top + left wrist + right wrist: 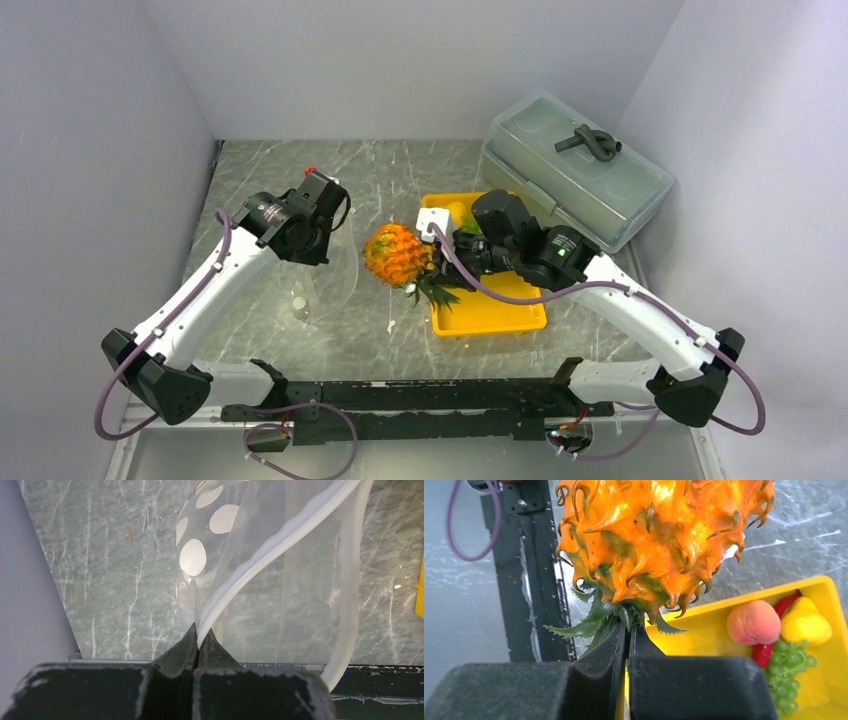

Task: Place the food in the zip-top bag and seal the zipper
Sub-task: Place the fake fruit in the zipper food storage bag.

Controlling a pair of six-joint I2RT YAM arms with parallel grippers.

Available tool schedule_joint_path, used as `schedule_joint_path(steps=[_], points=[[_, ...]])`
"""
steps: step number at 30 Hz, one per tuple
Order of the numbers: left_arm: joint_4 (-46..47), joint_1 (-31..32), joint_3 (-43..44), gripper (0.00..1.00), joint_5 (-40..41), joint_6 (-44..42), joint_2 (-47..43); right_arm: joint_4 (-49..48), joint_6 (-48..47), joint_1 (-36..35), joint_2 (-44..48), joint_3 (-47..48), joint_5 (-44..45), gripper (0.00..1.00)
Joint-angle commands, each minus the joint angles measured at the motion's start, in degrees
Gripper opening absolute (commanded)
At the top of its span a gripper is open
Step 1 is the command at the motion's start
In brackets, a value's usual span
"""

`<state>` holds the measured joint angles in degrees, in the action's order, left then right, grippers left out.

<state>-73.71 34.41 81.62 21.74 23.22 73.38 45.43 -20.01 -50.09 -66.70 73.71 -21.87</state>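
Two arms bend inward over the grey marble table point(400, 170) between white walls: we see the left gripper point(199, 640) pinched shut on the zipper point(280, 535) of the dotted zip-top bag point(220, 520) at nine o'clock, and the right gripper point(628, 630) clamped on the crown of the pineapple point(659, 535) at centre. Round fruit point(753, 622), lemon point(804, 622), grapes point(789, 672) and chili point(763, 654) lie in the yellow tray point(490, 318) at three o'clock, with the lidded box point(575, 180) at one.

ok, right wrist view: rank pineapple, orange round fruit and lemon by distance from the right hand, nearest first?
1. Pineapple: gripped by its green crown in the right hand, directly above it in view.
2. Orange round fruit: in the yellow tray, toward the view's right.
3. Lemon: also in the tray, further right, beyond the round fruit.
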Motion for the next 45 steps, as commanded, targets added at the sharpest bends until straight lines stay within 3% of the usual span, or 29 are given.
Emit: schedule_joint_path(steps=[1,21,36,45], points=[[1.55,-0.14,2.43,0.0,-1.53,1.93,0.77,-0.88,6.62,-2.13,-2.69,4.58,-3.4,0.0],[3.79,-0.19,0.44,0.0,-4.73,6.26,-0.3,-5.02,22.99,-5.42,-13.32,7.77,-8.72,0.0],[6.14,-0.14,-1.87,0.0,-8.44,6.01,-4.27,4.72,30.21,-6.38,-23.93,13.42,-5.26,0.0],[7.76,0.01,-3.53,0.0,-11.23,5.23,-4.81,5.62,33.4,-6.63,-28.48,18.7,-4.85,0.0]])
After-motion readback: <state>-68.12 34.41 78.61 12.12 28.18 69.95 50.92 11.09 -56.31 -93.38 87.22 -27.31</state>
